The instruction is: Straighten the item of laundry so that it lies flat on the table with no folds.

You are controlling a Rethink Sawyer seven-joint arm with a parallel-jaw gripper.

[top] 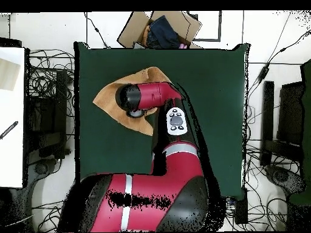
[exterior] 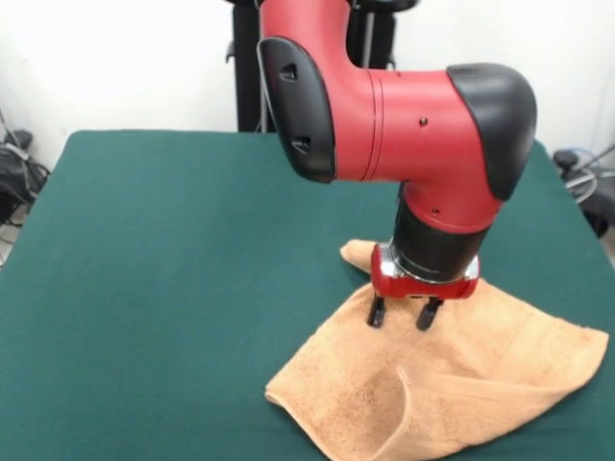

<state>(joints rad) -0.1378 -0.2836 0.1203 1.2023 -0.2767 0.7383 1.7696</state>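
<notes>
The peach-orange towel lies rumpled on the green table, at the front right in the front view. A fold ridge runs across its near part and one corner sticks out behind the gripper. Its near edge is cut off by the picture's bottom. My gripper points straight down over the towel's far half. Its two black fingers stand apart, tips at the cloth, holding nothing. In the overhead view the towel shows at the table's upper left, and the arm's wrist hides the gripper.
A cardboard box with dark cloth sits beyond the table's far edge in the overhead view. A white surface stands at the left. Cables and dark equipment surround the table.
</notes>
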